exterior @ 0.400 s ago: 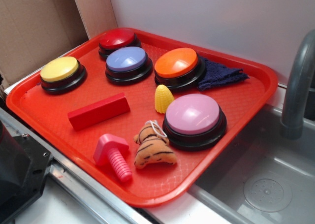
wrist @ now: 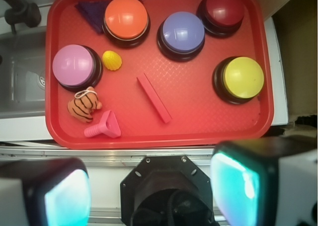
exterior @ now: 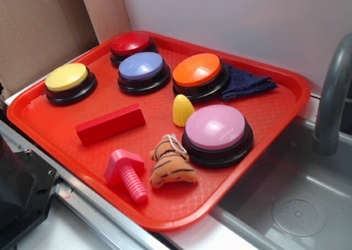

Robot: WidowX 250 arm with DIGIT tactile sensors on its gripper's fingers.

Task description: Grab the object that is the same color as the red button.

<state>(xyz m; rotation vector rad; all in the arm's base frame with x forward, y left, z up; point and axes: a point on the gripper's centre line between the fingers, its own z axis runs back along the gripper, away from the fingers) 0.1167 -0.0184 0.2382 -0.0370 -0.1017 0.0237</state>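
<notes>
Gripper [wrist: 151, 196] hangs high over the tray's near edge, fingers [wrist: 67, 198] spread wide, nothing held. Red block [exterior: 110, 123] lies flat mid-tray, apart from its neighbours; red button [exterior: 131, 44] sits in the far corner. Best approach, I judge: descend over the block's middle and turn the wrist so the fingers close across its narrow width. Tray [exterior: 286, 90] also holds yellow, blue, orange and pink buttons, pink bolt [exterior: 127, 176], toy corn, striped plush and dark cloth.
</notes>
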